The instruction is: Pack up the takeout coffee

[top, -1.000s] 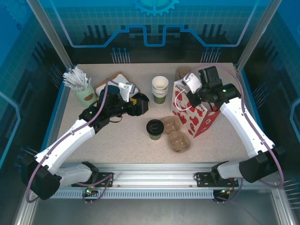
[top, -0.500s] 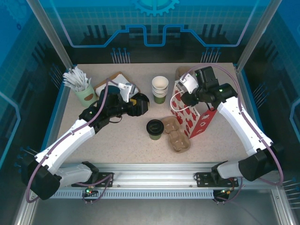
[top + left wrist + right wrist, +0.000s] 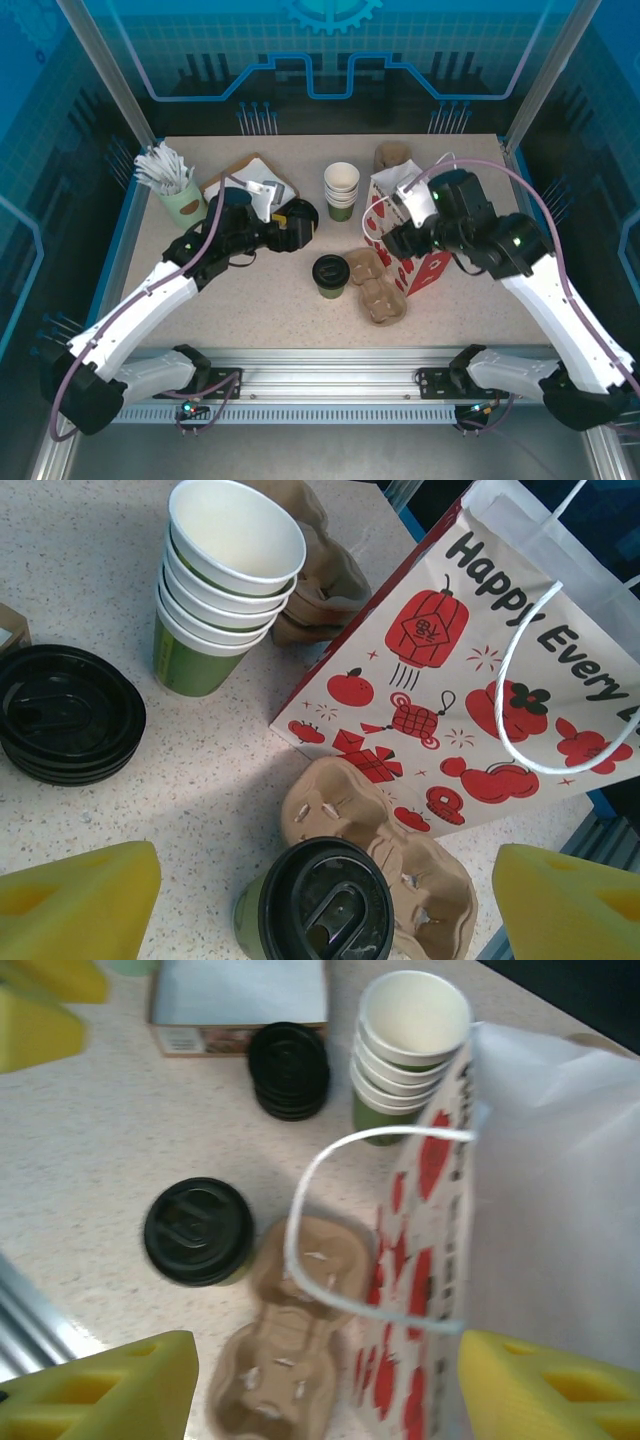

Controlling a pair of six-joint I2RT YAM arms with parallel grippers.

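The only writing you can read is on the bag: "Happy Every" in black letters, cut off at the picture's edge. Below it are red prints of a lantern, fruit and a gift. The marks on the lantern are too small to make out. The bag stands upright at the right of the table, mouth up, with a white cord handle looping out toward the middle.

Your coffee stands upright on the table near the centre, left of the bag. Its long axis is vertical and the black lid faces up. It sits close against the left end of the brown carrier, which lies between it and the bag. Nothing holds it.

Your left gripper hangs above the table behind and left of the coffee. Its yellow pads are spread wide, with nothing between them. Your right gripper is at the bag's near side, pads also wide apart and clamping nothing. In the right wrist view the bag's wall and handle rise between them.

The stack of cups stands behind the coffee, with the pile of lids beside it.
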